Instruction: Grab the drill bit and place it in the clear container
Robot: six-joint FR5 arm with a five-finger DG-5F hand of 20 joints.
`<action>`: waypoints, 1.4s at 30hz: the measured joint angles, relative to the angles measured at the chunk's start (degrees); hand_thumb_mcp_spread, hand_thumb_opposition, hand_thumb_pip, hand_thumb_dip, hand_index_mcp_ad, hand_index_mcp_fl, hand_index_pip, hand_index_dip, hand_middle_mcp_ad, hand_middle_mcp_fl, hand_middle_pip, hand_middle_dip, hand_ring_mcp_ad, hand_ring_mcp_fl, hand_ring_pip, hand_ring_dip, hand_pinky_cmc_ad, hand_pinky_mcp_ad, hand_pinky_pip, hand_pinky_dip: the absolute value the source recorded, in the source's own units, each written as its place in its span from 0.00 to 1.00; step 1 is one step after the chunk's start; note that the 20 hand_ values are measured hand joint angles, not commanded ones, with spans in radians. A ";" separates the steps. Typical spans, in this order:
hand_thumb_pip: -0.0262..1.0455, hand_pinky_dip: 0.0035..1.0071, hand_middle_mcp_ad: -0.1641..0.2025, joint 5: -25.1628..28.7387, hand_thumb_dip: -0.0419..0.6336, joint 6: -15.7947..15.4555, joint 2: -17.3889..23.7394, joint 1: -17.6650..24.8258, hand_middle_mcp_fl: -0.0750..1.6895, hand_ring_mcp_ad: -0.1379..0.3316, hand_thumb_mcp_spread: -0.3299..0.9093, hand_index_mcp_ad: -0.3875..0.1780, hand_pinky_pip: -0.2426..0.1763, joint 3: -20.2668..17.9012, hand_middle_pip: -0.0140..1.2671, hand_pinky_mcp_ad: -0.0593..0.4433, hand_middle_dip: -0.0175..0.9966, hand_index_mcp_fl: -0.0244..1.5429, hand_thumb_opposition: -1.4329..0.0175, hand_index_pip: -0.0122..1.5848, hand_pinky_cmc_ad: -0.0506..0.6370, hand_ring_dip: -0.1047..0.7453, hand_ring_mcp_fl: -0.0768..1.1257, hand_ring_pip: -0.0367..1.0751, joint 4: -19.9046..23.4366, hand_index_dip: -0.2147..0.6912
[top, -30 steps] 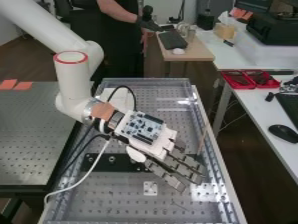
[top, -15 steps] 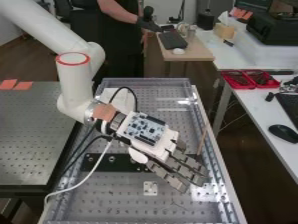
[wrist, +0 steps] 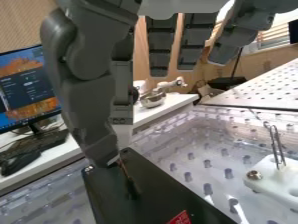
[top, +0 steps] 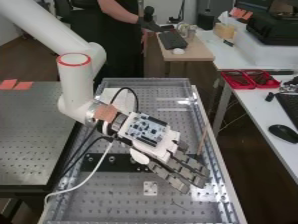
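Probable drill bit point(wrist: 132, 187) just beside the thumb point(wrist: 100, 142), unplaced

It leans by the black plate point(wrist: 156, 185), seemingly toward the bench's point(top: 116, 197) right edge; whether the thumb touches it, I cannot tell. The index finger is bent down to the thumb, the other three nearly straight, so the approach looks done, with lift and placing left; the wrist view gives thumb and bit up close, the high view the hand point(top: 167, 148) slanting toward that right edge
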 joint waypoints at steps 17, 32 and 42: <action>0.39 0.18 0.59 -0.20 0.39 0.09 -0.27 -0.03 0.12 0.47 0.82 0.39 0.46 0.42 0.12 0.38 0.17 0.42 0.37 0.73 0.43 0.14 0.14 0.14 -0.19 0.47; 0.39 0.18 0.59 1.35 0.39 -0.07 -0.08 0.31 0.14 0.48 0.83 0.39 0.48 -1.51 0.12 0.38 0.17 0.53 0.35 0.68 0.45 0.14 0.16 0.15 4.98 0.46; 0.39 0.18 0.59 1.38 0.39 0.06 1.16 0.33 0.17 0.48 0.82 0.39 0.48 -1.86 0.12 0.38 0.18 0.58 0.34 0.60 0.48 0.14 0.17 0.14 5.15 0.46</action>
